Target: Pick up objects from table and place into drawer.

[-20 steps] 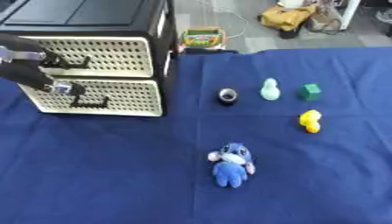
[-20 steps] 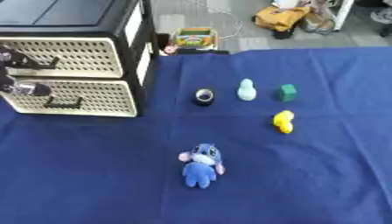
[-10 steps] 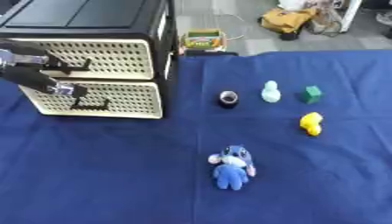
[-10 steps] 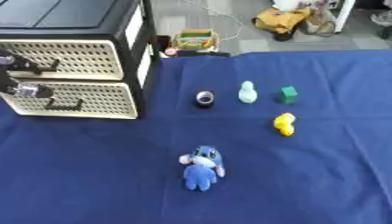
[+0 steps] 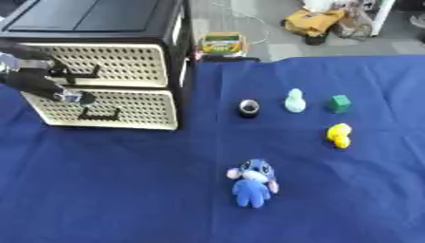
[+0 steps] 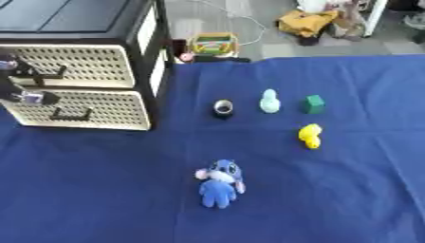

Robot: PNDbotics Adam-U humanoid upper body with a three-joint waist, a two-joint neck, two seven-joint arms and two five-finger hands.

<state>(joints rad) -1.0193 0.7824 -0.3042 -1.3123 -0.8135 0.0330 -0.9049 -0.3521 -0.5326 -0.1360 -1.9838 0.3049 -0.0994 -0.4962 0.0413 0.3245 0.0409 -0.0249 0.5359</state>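
left hand [image 5: 37,80] at cream perforated drawer [image 5: 104,71] handle, upper left; finger state cannot be told | blue plush toy [image 5: 252,182] lower centre, untouched | handle to be hooked squarely, drawer pulled straight out

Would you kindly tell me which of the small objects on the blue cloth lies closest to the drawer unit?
The small black ring-shaped object. It lies nearest the beige perforated drawer unit, left of the pale mint figure, green cube and yellow duck.
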